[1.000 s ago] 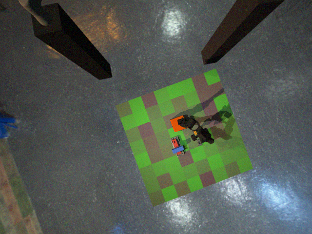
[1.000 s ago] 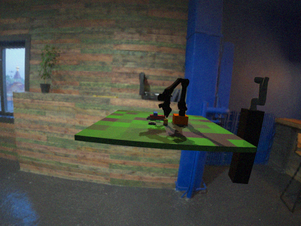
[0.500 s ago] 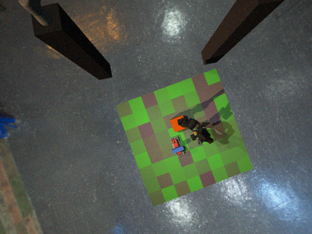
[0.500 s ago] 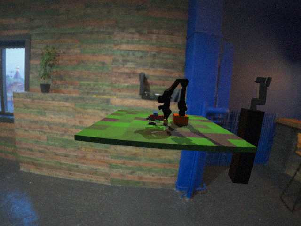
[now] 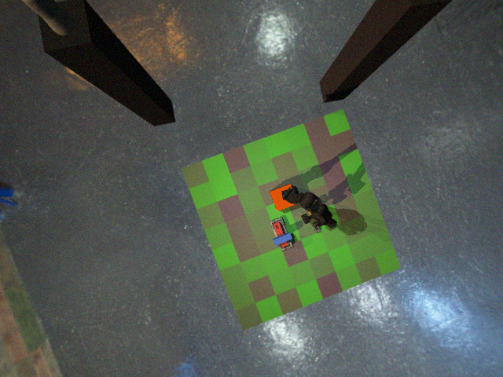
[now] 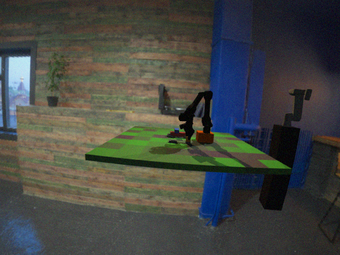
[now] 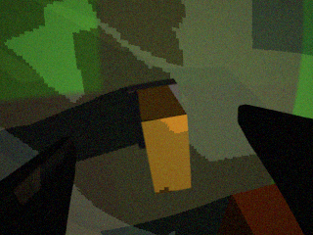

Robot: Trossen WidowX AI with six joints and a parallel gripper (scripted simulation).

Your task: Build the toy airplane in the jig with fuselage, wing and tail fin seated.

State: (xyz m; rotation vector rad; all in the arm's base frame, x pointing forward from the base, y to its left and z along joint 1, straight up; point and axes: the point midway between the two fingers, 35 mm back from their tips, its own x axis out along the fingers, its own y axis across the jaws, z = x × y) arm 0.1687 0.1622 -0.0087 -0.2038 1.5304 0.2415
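Observation:
The red fuselage (image 5: 277, 227) (image 6: 181, 134) lies in the grey cradle (image 5: 273, 228). The blue wing (image 5: 282, 239) (image 6: 176, 130) lies across the top of the fuselage; its tab and socket are hidden. The yellow-orange tail fin (image 7: 167, 154) (image 5: 309, 212) (image 6: 187, 139) stands on the table apart from the cradle. My gripper (image 7: 156, 129) is open, low over the table, with its fingers to either side of the tail fin and gaps between. Nothing is held. The arm hides the fingertips in the top view.
The orange block (image 5: 280, 197) (image 6: 204, 136) (image 7: 261, 208) at the arm's base is close to the tail fin. A small grey part (image 5: 317, 228) (image 6: 172, 141) lies beyond the gripper. The cradle is on the other side of the fin. The green and brown checkered table (image 5: 280, 273) (image 6: 118, 151) carries everything.

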